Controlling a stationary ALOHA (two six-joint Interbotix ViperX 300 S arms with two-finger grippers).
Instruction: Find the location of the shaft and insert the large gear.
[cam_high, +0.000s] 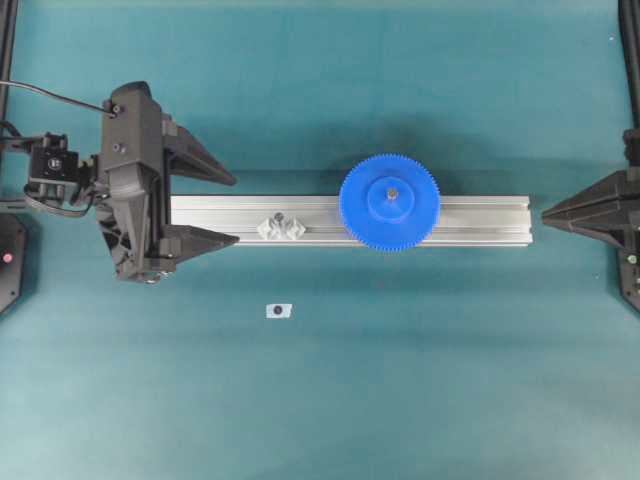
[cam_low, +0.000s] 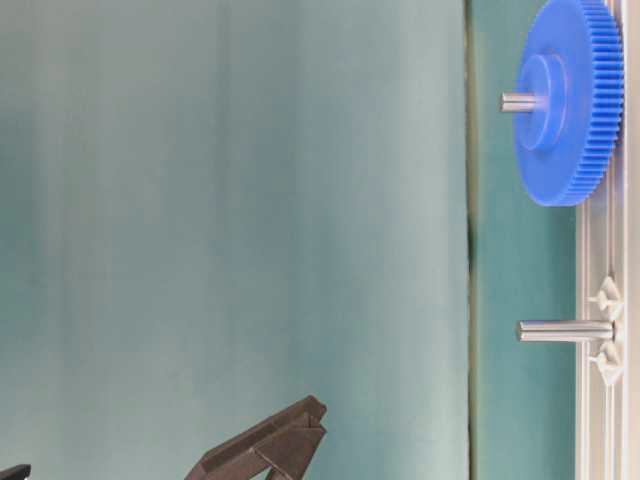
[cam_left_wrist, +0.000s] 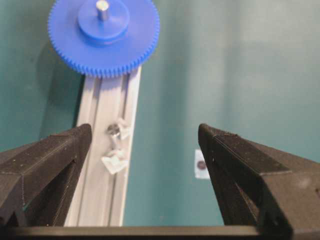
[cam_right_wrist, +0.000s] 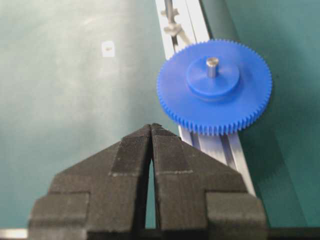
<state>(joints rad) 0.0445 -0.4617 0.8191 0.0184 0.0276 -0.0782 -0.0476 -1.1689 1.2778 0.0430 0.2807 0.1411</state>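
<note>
I see the large gear (cam_high: 389, 201) lying flat on the aluminium rail (cam_high: 230, 217), its bright blue, finely toothed disc overhanging both rail edges. Its raised round hub faces up, threaded on the shaft (cam_right_wrist: 212, 65), which stands upright with its grey tip poking through the centre hole. A second pin (cam_low: 560, 330) stands bare farther along. My left gripper (cam_high: 236, 210) has jaws spread wide, holding nothing; my right gripper (cam_right_wrist: 151, 127) has jaws pressed together, empty, short of the gear.
</note>
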